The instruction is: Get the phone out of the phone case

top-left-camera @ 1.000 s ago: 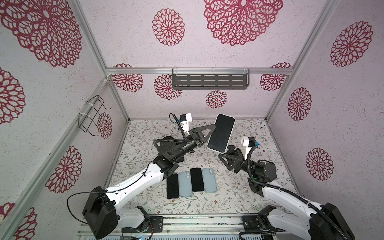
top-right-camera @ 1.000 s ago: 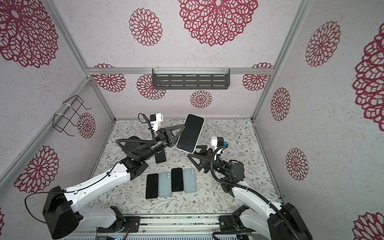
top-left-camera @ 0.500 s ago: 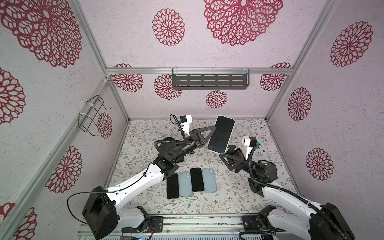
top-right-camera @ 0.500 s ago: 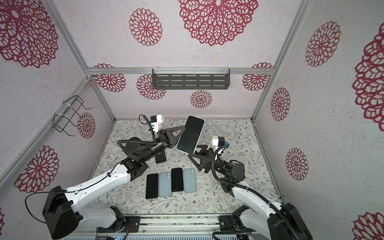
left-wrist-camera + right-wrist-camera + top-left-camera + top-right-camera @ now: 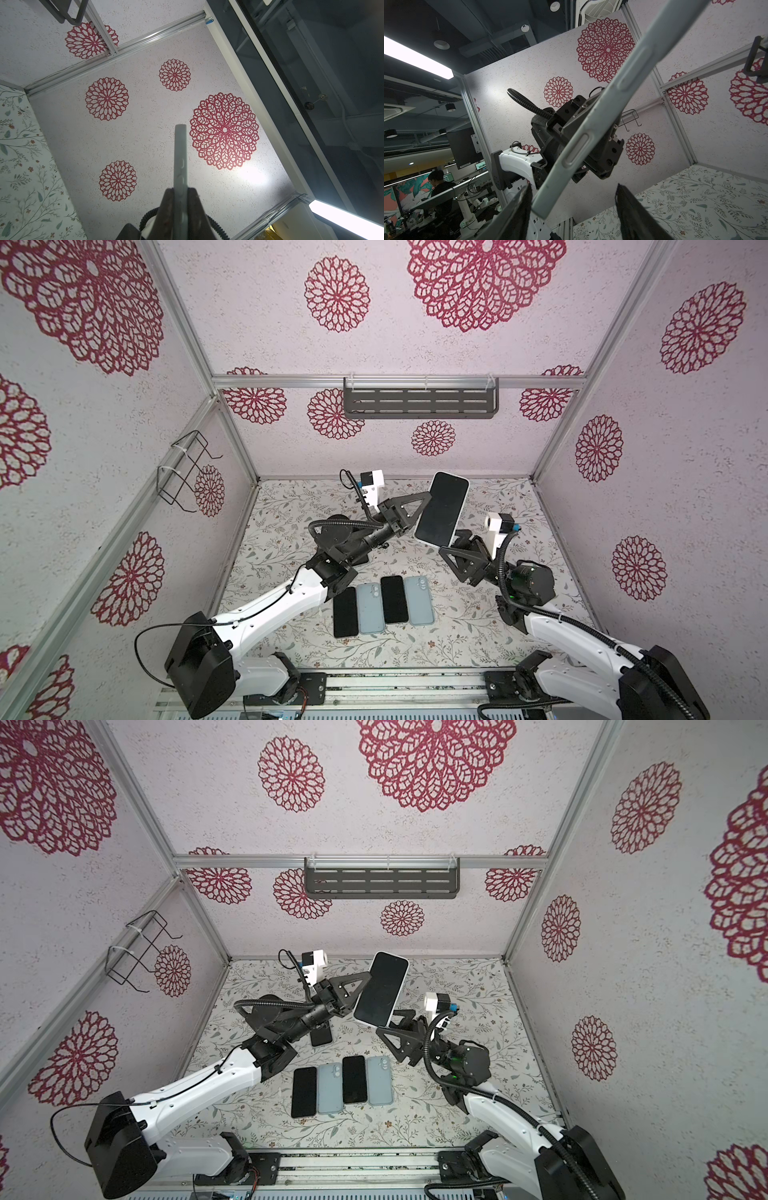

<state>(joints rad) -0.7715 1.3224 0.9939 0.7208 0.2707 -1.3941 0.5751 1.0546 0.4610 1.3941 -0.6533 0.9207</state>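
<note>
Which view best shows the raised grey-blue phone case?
Right wrist view: the grey-blue phone case crosses close up, side button ridges clear. Left wrist shows only a thin foreshortened edge; both top views show mostly the black screen.

Walls (image 5: 395,344) wht w/ red rosettes; tablecloth (image 5: 478,626) leafy floral (muted green); phone case (image 5: 180,149) pale grey-blue.

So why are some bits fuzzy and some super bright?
In the left wrist view the left gripper is fuzzy right at the lens, and a bright patch glares on the wall. In the right wrist view the cased phone smears toward one end and the ceiling lamp is washed-out white. Both top views are sharp, evenly lit.
</note>
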